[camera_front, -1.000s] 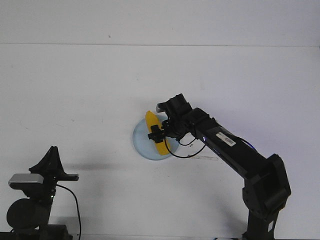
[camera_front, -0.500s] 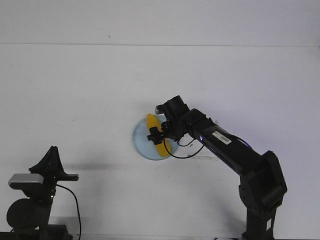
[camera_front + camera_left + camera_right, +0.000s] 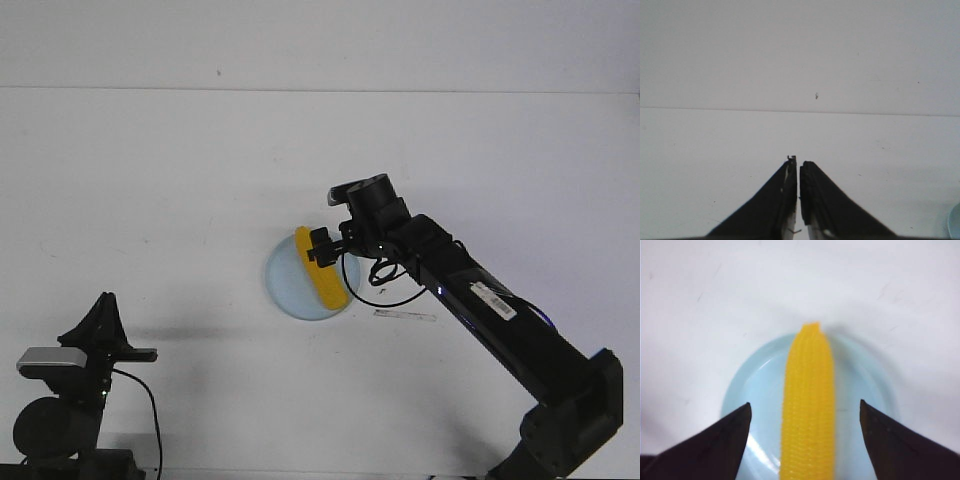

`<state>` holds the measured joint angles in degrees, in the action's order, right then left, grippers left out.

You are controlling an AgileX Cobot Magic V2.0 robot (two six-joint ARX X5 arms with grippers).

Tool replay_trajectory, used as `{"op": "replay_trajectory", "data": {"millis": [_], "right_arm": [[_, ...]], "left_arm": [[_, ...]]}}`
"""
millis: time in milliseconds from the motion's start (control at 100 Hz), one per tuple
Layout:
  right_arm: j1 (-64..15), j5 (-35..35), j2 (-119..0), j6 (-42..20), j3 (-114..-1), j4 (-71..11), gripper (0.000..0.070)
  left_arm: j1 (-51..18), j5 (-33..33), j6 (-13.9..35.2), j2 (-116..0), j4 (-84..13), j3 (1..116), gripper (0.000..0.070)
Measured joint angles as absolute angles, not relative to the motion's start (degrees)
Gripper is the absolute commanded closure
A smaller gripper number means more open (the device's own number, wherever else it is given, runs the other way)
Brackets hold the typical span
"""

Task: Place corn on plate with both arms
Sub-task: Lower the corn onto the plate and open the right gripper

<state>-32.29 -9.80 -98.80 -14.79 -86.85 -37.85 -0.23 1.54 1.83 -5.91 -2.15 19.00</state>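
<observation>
The bright yellow corn (image 3: 320, 270) lies on the pale blue plate (image 3: 288, 288) near the table's middle, running diagonally across its right half. In the right wrist view the corn (image 3: 807, 405) rests lengthwise on the plate (image 3: 757, 390), tapered end pointing away. My right gripper (image 3: 804, 403) is open and hovers above it, one finger on each side, neither touching. From the front, the right gripper (image 3: 326, 248) sits over the corn's far end. My left gripper (image 3: 798, 165) is shut on nothing, low at the front left (image 3: 103, 305), far from the plate.
A thin pale strip (image 3: 405, 315) lies on the white table just right of the plate. A black cable loop (image 3: 380, 282) hangs under the right wrist. The table's back edge (image 3: 320, 90) meets a white wall.
The right gripper has opened and let go of the corn, which now lies on the plate. The right arm has lifted and drawn back to the right. The left arm has stayed still.
</observation>
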Motion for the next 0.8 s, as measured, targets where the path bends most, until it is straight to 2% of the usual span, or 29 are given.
{"op": "replay_trajectory", "data": {"millis": [80, 210, 280, 410, 490, 660, 800], "right_arm": [[-31.97, -4.73, -96.07, -13.34, -86.0, -37.76, 0.0248], [-30.41, 3.6, -89.95, -10.92, -81.1, -36.12, 0.047], [-28.99, 7.07, -86.0, -10.17, -76.69, -33.65, 0.0546], [-24.84, 8.67, -77.71, -9.19, -66.26, -26.76, 0.0588], [-21.23, 7.64, -72.16, -8.19, -59.46, -22.17, 0.0693], [-12.6, 0.08, -60.23, -3.66, -46.35, -12.51, 0.0691], [-6.79, 1.76, -51.53, -2.26, -38.2, -6.24, 0.0692]], "left_arm": [[-0.23, 1.54, 1.83, -5.91, -2.15, 19.0, 0.0699], [-0.23, 1.54, 1.83, -5.91, -2.15, 19.0, 0.0699], [-0.23, 1.54, 1.83, -5.91, -2.15, 19.0, 0.0699], [-0.23, 1.54, 1.83, -5.91, -2.15, 19.0, 0.0699], [-0.23, 1.54, 1.83, -5.91, -2.15, 19.0, 0.0699], [-0.23, 1.54, 1.83, -5.91, -2.15, 19.0, 0.0699], [-0.23, 1.54, 1.83, -5.91, -2.15, 19.0, 0.0699]]}}
